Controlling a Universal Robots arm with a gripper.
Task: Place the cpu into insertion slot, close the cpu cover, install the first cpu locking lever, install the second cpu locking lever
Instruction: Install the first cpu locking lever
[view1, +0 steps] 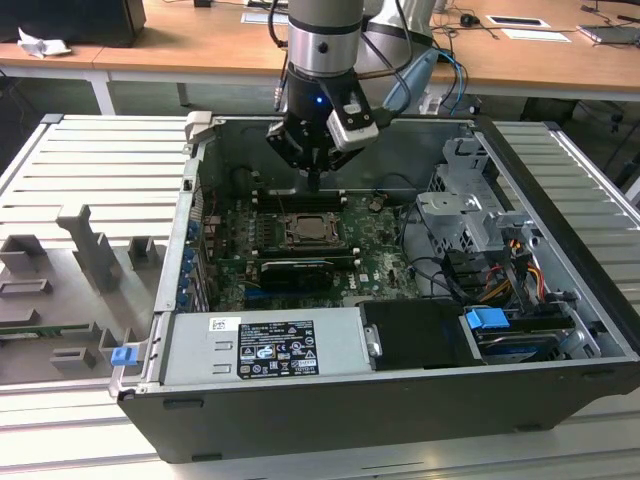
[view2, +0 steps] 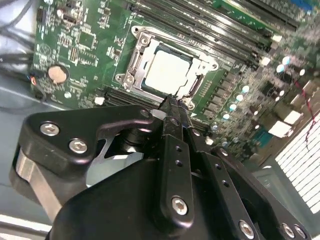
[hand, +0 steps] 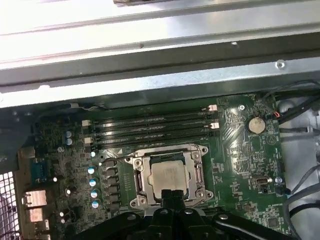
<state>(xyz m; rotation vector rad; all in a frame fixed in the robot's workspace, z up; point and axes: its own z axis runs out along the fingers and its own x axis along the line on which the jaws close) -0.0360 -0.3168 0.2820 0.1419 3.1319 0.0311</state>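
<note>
Bright room light; glare on case wall (hand: 150, 45), cpu (view2: 167, 70) washed out; interior dim.

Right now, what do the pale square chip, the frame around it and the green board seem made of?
The cpu: likely metal top, matte pale silver-grey, softly reflecting. The cpu cover: apparently thin sheet metal, shiny, with bright glints. The circuit board: probably rigid laminate, glossy green coating, glare patches.

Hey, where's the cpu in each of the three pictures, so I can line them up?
Exterior view: cpu near the picture's centre, just below the gripper.
First wrist view: cpu between the gripper and the memory slots.
Second wrist view: cpu just past the gripper.
Shared landmark: the memory slots beside it.
</note>
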